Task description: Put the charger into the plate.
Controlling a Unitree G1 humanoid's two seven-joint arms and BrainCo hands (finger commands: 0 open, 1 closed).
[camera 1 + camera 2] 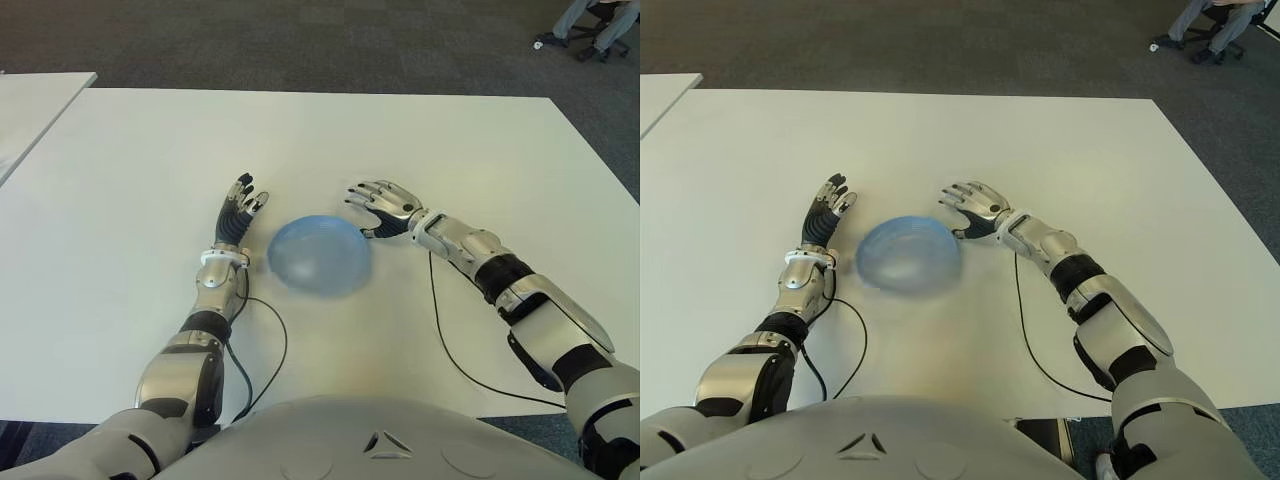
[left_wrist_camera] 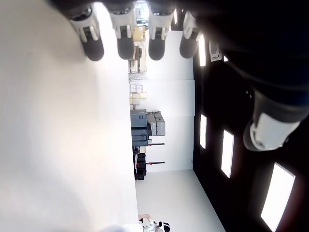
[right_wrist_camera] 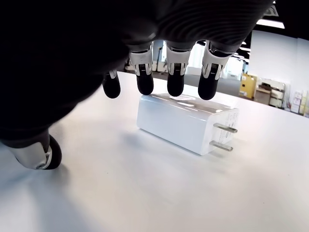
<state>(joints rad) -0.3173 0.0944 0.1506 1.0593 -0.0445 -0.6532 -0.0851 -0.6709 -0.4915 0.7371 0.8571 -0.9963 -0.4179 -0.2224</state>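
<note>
One charger (image 3: 186,121) on white bench (image 1: 400,140), seen only by right wrist.
Right robot hand (image 1: 385,205) spread above it; left robot hand (image 1: 238,212) spread beside blue plate (image 1: 320,255).

Silver-grey arms, black joint bands; right hand (image 1: 385,205) black-tipped fingers; black cables along forearms.

White table (image 1: 320,130), dark carpet floor (image 1: 300,40).

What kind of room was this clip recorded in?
Most likely an office or lab: a large white table on dark carpet tiles, a seated person's legs by a chair, and shelves of boxes in the left wrist view.
</note>
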